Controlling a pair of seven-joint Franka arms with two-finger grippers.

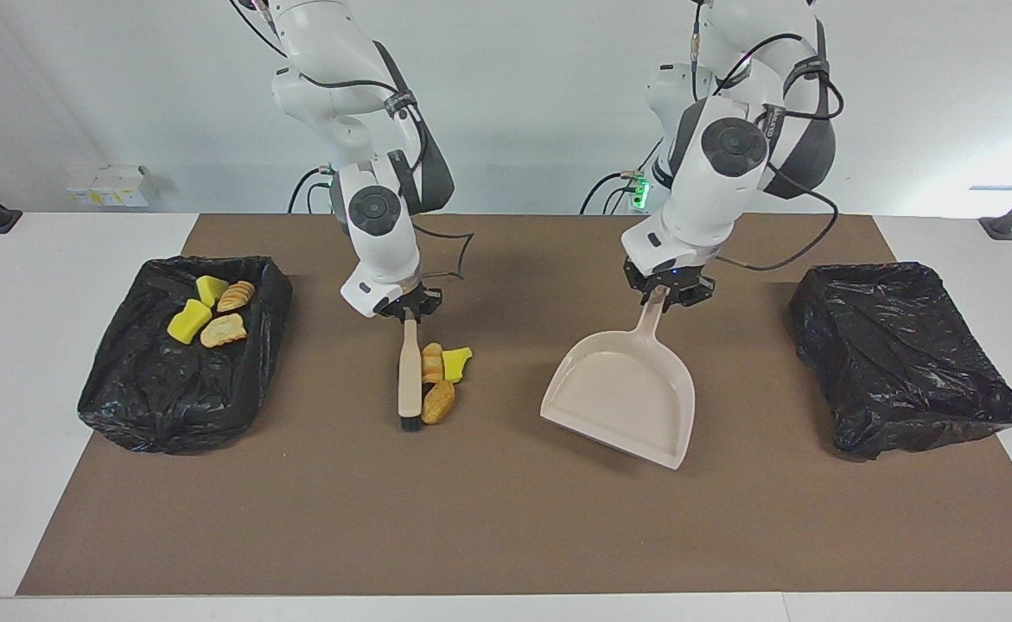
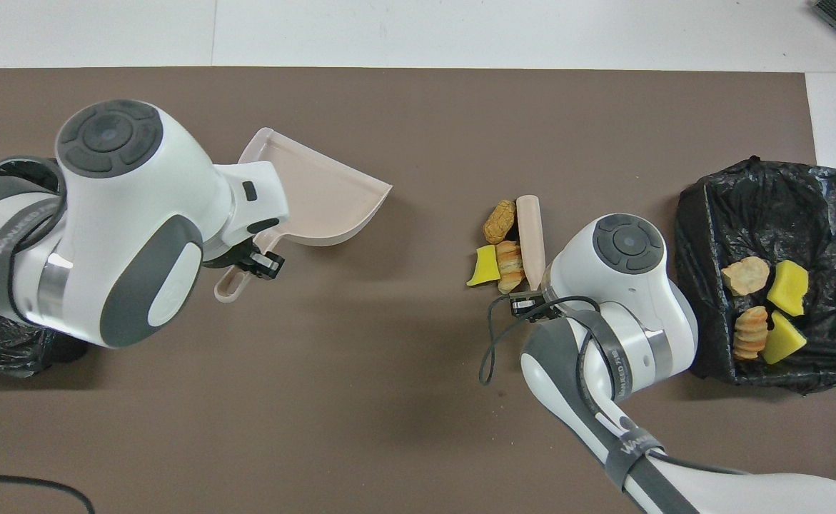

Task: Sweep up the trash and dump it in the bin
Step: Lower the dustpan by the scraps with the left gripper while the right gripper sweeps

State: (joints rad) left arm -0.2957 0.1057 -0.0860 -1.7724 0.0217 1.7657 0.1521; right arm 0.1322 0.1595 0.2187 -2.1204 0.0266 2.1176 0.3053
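Note:
Three loose pieces of trash lie mid-mat: a striped pastry [image 1: 432,363] [image 2: 509,257], a yellow sponge chunk [image 1: 456,363] [image 2: 484,265] and a tan lump [image 1: 438,403] [image 2: 497,221]. The beige brush [image 1: 409,376] [image 2: 530,227] lies against them on the side toward the right arm's end, bristles down on the mat. My right gripper [image 1: 408,309] [image 2: 532,285] is shut on its handle. My left gripper [image 1: 668,291] [image 2: 250,257] is shut on the handle of the beige dustpan [image 1: 626,393] [image 2: 318,203], which hangs tilted, lip down, over the mat. It is well apart from the trash.
A bin lined with a black bag [image 1: 168,406] [image 2: 767,193] stands at the right arm's end and holds several yellow and tan pieces. Another black-bagged bin [image 1: 899,354] [image 2: 3,343] stands at the left arm's end, mostly hidden by the left arm in the overhead view.

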